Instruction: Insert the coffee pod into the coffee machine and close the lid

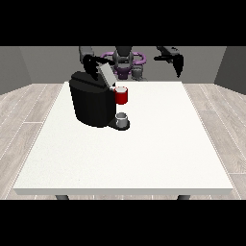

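Note:
The black coffee machine (91, 103) stands on the table's left half. Its grey lid (106, 74) is tilted up and open. A red cylinder (122, 96) with a pale top sits at the machine's front, under the raised lid; I cannot tell whether it is the pod or its holder. Below it, a small grey cup (122, 118) rests on the machine's base. The hand at the view's left (89, 64) hovers just behind the lid's upper edge, dark against the machine. The hand at the view's right (178, 64) is raised clear of the table with straight fingers hanging down, holding nothing.
The white table (158, 144) stretches wide in front of and to the right of the machine. The robot's torso (125, 62) stands behind the far edge. A wooden floor surrounds the table.

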`<state>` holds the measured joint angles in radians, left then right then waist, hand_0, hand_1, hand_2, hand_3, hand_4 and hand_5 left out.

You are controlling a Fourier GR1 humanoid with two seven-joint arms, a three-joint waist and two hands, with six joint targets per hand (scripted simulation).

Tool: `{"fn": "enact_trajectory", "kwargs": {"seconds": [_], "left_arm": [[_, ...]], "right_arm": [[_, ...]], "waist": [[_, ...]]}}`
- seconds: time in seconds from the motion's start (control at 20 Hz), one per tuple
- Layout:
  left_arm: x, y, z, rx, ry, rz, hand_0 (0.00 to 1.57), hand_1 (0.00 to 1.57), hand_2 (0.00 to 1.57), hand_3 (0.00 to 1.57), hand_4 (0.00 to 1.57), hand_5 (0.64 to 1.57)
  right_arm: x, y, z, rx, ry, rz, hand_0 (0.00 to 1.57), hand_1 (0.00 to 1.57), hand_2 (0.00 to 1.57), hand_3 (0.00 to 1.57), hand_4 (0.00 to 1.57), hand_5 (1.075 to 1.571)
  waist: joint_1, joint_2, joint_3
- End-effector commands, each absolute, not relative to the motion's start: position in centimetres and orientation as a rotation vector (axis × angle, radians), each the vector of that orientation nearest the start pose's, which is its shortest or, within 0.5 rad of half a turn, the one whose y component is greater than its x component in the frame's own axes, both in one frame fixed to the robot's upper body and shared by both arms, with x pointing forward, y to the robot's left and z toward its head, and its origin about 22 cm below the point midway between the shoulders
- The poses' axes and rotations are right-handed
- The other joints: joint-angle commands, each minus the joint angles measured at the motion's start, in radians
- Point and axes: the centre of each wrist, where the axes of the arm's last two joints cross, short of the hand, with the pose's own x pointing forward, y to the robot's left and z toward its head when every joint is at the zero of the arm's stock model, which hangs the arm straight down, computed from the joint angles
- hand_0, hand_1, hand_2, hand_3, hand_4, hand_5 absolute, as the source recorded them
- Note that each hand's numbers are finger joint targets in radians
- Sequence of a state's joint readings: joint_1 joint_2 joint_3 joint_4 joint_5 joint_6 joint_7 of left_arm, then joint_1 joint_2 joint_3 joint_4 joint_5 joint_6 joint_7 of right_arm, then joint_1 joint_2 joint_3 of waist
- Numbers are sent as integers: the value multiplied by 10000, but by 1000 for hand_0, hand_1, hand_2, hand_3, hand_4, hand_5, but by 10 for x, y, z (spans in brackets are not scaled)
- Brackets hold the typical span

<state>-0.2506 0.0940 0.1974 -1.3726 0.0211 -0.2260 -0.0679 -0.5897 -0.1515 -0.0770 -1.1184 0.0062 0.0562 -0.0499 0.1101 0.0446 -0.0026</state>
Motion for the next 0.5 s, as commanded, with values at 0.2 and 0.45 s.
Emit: {"fn": "enact_trajectory", "kwargs": {"seconds": [0.2,0.45], "left_arm": [[304,253,36,-994,-16859,-1689,0,0,0,0,0,1571],[296,245,24,-876,-16668,-1116,0,0,0,0,0,1571]], "right_arm": [[398,-226,88,-58,-17152,2437,0,0,0,0,0,1571],[388,-202,63,-60,-16979,2951,0,0,0,0,0,1571]], "waist": [[532,272,28],[417,28,27]]}}
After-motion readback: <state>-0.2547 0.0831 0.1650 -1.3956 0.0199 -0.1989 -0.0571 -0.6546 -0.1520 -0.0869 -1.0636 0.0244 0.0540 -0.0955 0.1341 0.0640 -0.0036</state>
